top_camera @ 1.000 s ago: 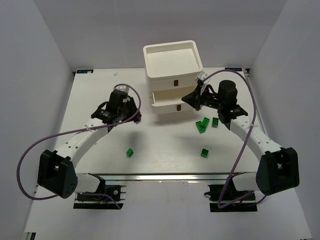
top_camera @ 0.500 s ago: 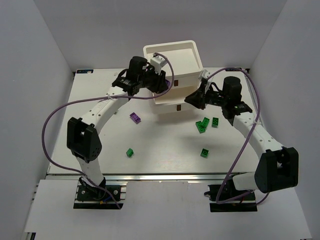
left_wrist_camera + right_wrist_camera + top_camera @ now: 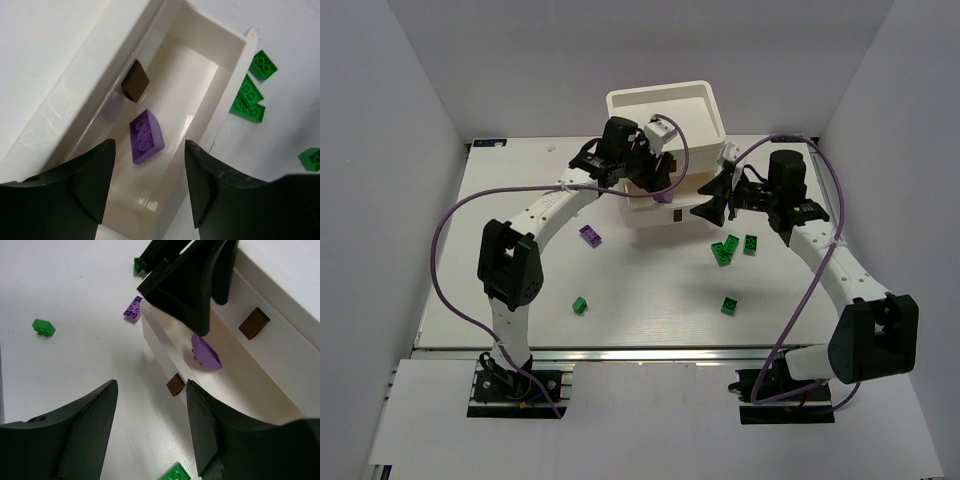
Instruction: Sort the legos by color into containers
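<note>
— Our left fingers (image 3: 85, 185) stand wide apart over the pulled-out drawer (image 3: 234, 80), with nothing between them. A purple brick (image 3: 146, 136) lies on the drawer floor right beneath.

— So we have let it go. A second ago the left gripper (image 3: 655, 172) was well above the table (image 3: 650, 290), just left of the drawer unit. Half a second ago it had swung up to the white drawer unit (image 3: 665, 110), and now it hangs above the drawer.

— And the right gripper (image 3: 150, 440)?

— Spread wide too, and empty. It is just beside the drawer front with its brown handle (image 3: 175, 385), and it has hardly shifted.

— Then we count one purple sorted. A second purple brick (image 3: 590, 235) lies on the table left of the unit, well apart from the green bricks (image 3: 725, 250) on the right.

— We judge that one comes next for the left arm, into the same drawer. The greens need a different tier, and we see no other drawer pulled out yet.
</note>
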Available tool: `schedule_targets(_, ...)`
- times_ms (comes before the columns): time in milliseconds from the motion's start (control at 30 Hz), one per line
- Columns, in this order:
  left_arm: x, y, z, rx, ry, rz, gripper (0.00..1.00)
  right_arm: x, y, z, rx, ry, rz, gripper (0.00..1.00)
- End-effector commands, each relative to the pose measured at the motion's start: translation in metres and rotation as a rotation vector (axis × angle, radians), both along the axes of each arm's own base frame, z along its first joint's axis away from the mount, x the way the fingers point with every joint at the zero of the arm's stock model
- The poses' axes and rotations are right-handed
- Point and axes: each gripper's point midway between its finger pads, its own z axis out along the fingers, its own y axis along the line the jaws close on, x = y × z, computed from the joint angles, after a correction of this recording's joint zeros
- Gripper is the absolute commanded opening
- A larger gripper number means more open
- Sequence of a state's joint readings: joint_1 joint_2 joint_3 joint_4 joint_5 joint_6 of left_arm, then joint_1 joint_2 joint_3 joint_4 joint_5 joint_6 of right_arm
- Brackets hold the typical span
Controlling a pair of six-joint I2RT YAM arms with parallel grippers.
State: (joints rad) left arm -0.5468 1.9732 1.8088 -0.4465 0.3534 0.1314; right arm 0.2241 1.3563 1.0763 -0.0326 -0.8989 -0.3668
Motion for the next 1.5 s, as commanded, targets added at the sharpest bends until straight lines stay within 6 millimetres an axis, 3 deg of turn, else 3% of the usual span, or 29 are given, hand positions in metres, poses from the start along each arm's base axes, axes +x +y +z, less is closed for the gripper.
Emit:
schedule_targets(0, 0.005, -0.002, 0.076, -0.086, -0.139, 0.034, 0.69, -0.003, 0.005, 0.007, -0.019, -0.077, 0.07, 0.63)
schedule_targets(100, 0.0, 0.005, 0.11, -0.148, -0.164, 0.086, 0.72, -0.003, 0.01, 0.0, -0.038, -0.091, 0.107, 0.67)
schedule_targets(167, -0.004, 0.028, 0.137, -0.221, -0.143, 0.206, 0.66, -0.011, 0.018, -0.007, -0.063, -0.072, 0.157, 0.69)
schedule_targets(200, -0.008, 0.037, 0.142, -0.238, -0.133, 0.256, 0.6, -0.01, 0.022, -0.009, -0.083, -0.1, 0.178, 0.69)
schedule_targets(233, -0.013, 0.067, 0.148, -0.248, -0.131, 0.394, 0.49, -0.016, 0.038, -0.012, -0.096, -0.099, 0.224, 0.69)
schedule_targets(267, -0.02, 0.081, 0.149, -0.247, -0.134, 0.457, 0.36, -0.017, 0.044, -0.017, -0.112, -0.093, 0.232, 0.67)
schedule_targets(300, -0.024, 0.101, 0.15, -0.25, -0.139, 0.53, 0.16, -0.011, 0.049, -0.027, -0.146, -0.083, 0.213, 0.64)
schedule_targets(333, -0.035, 0.112, 0.151, -0.283, -0.116, 0.588, 0.1, -0.021, 0.071, -0.027, -0.157, -0.094, 0.259, 0.57)
schedule_targets(367, -0.052, 0.143, 0.147, -0.281, -0.126, 0.69, 0.02, -0.017, 0.078, -0.031, -0.177, -0.1, 0.243, 0.49)
schedule_targets(400, -0.063, 0.159, 0.141, -0.281, -0.104, 0.747, 0.0, -0.023, 0.094, -0.043, -0.195, -0.068, 0.274, 0.43)
schedule_targets(433, -0.075, 0.168, 0.136, -0.314, -0.072, 0.796, 0.0, -0.02, 0.104, -0.038, -0.199, -0.084, 0.276, 0.3)
schedule_targets(467, -0.096, 0.19, 0.131, -0.329, -0.072, 0.858, 0.0, -0.026, 0.118, -0.041, -0.206, -0.074, 0.297, 0.24)
schedule_targets(500, -0.109, 0.199, 0.12, -0.324, -0.039, 0.891, 0.0, -0.027, 0.134, -0.054, -0.23, -0.046, 0.304, 0.2)
schedule_targets(533, -0.121, 0.205, 0.113, -0.372, 0.006, 0.94, 0.13, -0.028, 0.143, -0.056, -0.233, -0.028, 0.305, 0.16)
schedule_targets(567, -0.132, 0.212, 0.09, -0.362, 0.047, 0.971, 0.25, -0.033, 0.164, -0.046, -0.222, -0.043, 0.324, 0.16)
schedule_targets(600, -0.151, 0.222, 0.095, -0.409, 0.046, 0.989, 0.37, -0.026, 0.175, -0.061, -0.249, -0.024, 0.306, 0.16)
schedule_targets(633, -0.16, 0.226, 0.091, -0.461, 0.084, 1.026, 0.56, -0.021, 0.184, -0.062, -0.244, 0.03, 0.251, 0.17)
schedule_targets(667, -0.168, 0.23, 0.087, -0.481, 0.096, 1.044, 0.61, -0.017, 0.204, -0.048, -0.248, 0.001, 0.206, 0.19)
schedule_targets(733, -0.189, 0.243, 0.079, -0.532, 0.122, 1.096, 0.65, -0.005, 0.22, -0.078, -0.316, 0.108, 0.121, 0.22)
schedule_targets(767, -0.199, 0.253, 0.077, -0.544, 0.118, 1.122, 0.65, -0.002, 0.245, -0.078, -0.335, 0.092, 0.105, 0.24)
schedule_targets(867, -0.211, 0.262, 0.078, -0.58, 0.119, 1.152, 0.66, 0.001, 0.263, -0.091, -0.355, 0.118, 0.058, 0.41)
schedule_targets(933, -0.218, 0.269, 0.078, -0.567, 0.117, 1.167, 0.67, -0.003, 0.275, -0.097, -0.35, 0.116, 0.042, 0.63)
schedule_targets(1000, -0.224, 0.273, 0.08, -0.549, 0.121, 1.176, 0.68, 0.001, 0.282, -0.111, -0.368, 0.134, 0.023, 0.71)
schedule_targets(1033, -0.226, 0.274, 0.079, -0.538, 0.124, 1.179, 0.68, 0.002, 0.283, -0.119, -0.383, 0.155, 0.01, 0.71)
schedule_targets(1067, -0.227, 0.274, 0.08, -0.534, 0.127, 1.179, 0.69, 0.007, 0.282, -0.145, -0.427, 0.193, -0.02, 0.72)
schedule_targets(1100, -0.229, 0.273, 0.08, -0.527, 0.133, 1.17, 0.69, 0.014, 0.288, -0.14, -0.412, 0.197, -0.048, 0.74)
schedule_targets(1300, -0.232, 0.268, 0.074, -0.487, 0.173, 1.153, 0.69, 0.04, 0.294, -0.179, -0.454, 0.136, -0.164, 0.74)
schedule_targets(1367, -0.234, 0.266, 0.071, -0.489, 0.184, 1.143, 0.7, 0.054, 0.29, -0.188, -0.483, 0.094, -0.243, 0.73)
schedule_targets(1467, -0.236, 0.264, 0.063, -0.494, 0.2, 1.139, 0.7, 0.057, 0.284, -0.199, -0.5, 0.109, -0.243, 0.74)
